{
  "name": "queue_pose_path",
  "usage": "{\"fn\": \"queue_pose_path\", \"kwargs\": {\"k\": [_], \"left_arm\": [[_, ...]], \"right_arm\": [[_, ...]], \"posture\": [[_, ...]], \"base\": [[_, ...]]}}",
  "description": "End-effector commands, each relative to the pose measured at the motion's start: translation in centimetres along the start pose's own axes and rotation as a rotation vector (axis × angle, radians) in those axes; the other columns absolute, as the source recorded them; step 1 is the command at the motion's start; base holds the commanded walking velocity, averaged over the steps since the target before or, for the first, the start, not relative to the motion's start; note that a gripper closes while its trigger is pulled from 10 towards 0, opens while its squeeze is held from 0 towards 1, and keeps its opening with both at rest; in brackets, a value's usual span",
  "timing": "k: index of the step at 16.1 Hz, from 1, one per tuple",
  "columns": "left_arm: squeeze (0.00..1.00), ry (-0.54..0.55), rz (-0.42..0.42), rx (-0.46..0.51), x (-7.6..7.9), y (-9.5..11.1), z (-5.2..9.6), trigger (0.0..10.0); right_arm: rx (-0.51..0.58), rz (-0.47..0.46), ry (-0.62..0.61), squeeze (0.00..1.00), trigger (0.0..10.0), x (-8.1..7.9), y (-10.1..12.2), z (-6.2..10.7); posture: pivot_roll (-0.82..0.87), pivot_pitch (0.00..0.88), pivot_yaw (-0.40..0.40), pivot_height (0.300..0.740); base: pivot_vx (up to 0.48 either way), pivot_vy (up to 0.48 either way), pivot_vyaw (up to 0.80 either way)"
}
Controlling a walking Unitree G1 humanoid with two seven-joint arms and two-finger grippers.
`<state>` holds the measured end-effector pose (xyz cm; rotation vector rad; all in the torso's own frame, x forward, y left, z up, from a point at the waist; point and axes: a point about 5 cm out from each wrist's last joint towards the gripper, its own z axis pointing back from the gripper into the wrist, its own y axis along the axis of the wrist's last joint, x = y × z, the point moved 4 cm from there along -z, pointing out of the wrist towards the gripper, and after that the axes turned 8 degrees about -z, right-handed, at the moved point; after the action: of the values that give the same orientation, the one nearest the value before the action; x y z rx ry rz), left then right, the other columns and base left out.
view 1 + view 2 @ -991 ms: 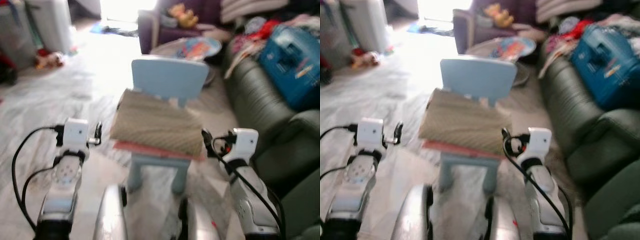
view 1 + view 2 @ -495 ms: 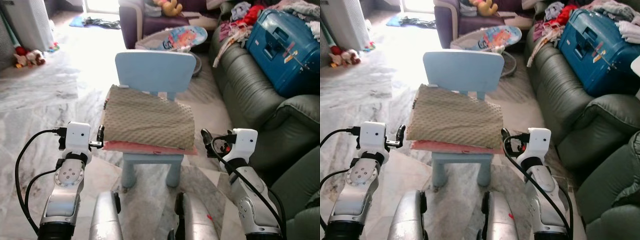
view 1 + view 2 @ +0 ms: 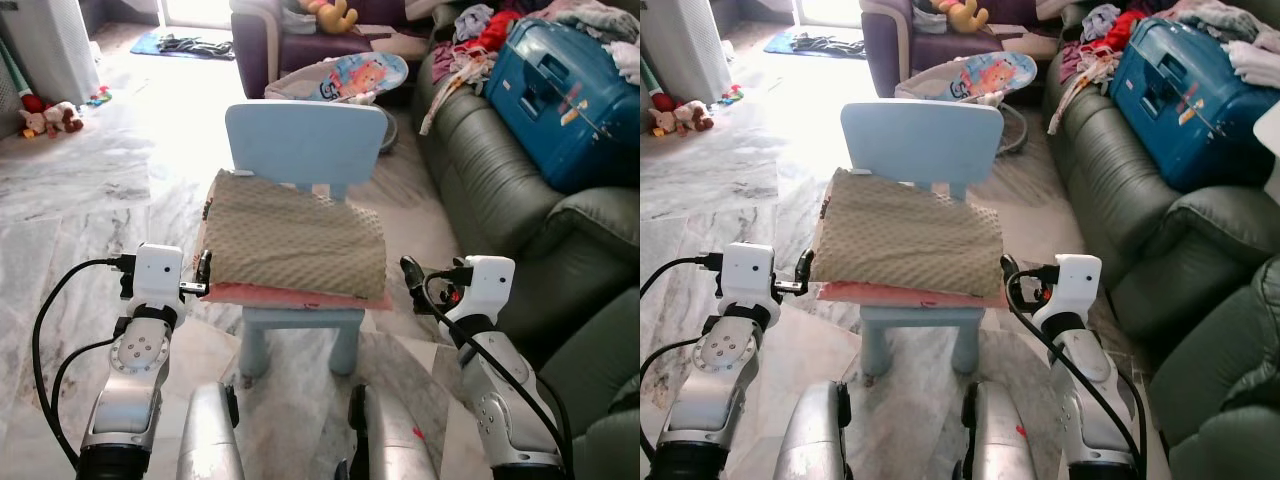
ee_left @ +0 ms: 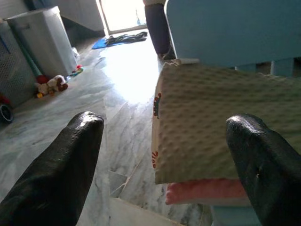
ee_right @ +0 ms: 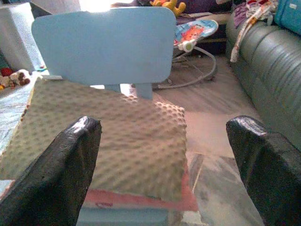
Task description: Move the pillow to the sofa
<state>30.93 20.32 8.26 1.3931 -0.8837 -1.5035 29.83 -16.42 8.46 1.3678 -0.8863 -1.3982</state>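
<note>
A beige dimpled pillow point(image 3: 295, 240) with a pink underside lies on the seat of a small light-blue chair point(image 3: 305, 140) right in front of me. My left gripper point(image 3: 203, 272) is raised beside the pillow's left edge, open, with nothing between its fingers point(image 4: 61, 174). At the pillow's right edge my right gripper point(image 3: 411, 274) is raised too, open and empty; its fingers point(image 5: 61, 174) frame the pillow point(image 5: 108, 136). The dark green sofa point(image 3: 500, 190) runs along the right side.
A blue suitcase point(image 3: 565, 85) and piled clothes point(image 3: 480, 25) cover the sofa's far seat. A baby bouncer point(image 3: 355, 80) and a purple armchair point(image 3: 290, 35) stand behind the chair. A grey bin point(image 3: 45, 45) and soft toys point(image 3: 45, 118) sit at the far left on the marble floor point(image 3: 90, 210).
The view has sharpened and come slightly nearer to the chair since a second ago. Both grippers hold the same raised pose on either side of the pillow.
</note>
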Motion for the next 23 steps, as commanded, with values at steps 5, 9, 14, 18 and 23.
{"fn": "queue_pose_path", "kwargs": {"k": [5, 9, 14, 18, 23], "left_arm": [[0.0, -0.001, 0.001, 0.015, 0.0, 0.4, -0.1, 10.0], [0.0, 0.0, 0.0, 0.009, 0.0, 0.3, -0.1, 10.0], [0.0, 0.007, 0.006, 0.008, 0.1, 0.2, -0.1, 10.0], [0.0, -0.045, 0.038, -0.046, 1.0, -0.7, 0.4, 10.0], [0.0, -0.019, 0.009, -0.084, 0.0, -1.5, 1.2, 10.0]], "right_arm": [[-0.004, 0.006, 0.016, 0.0, 10.0, -0.2, 0.2, -0.1], [-0.007, 0.005, 0.018, 0.0, 10.0, -0.3, 0.1, -0.1], [-0.012, 0.007, 0.023, 0.0, 10.0, -0.3, 0.1, -0.1], [-0.022, -0.02, 0.022, 0.0, 10.0, -0.7, 0.4, -0.4], [-0.067, -0.027, 0.029, 0.0, 10.0, -0.9, -0.5, -0.1]], "posture": [[-0.02, 0.0, -0.084, 0.573], [-0.02, 0.0, -0.085, 0.573], [-0.02, 0.0, -0.088, 0.573], [-0.01, 0.0, -0.101, 0.563], [0.0, 0.0, -0.104, 0.513]], "base": [[0.48, 0.0, 0.0], [0.48, 0.0, 0.0], [0.083, 0.0, 0.0], [0.0, 0.0, 0.0], [0.0, 0.0, 0.0]]}}
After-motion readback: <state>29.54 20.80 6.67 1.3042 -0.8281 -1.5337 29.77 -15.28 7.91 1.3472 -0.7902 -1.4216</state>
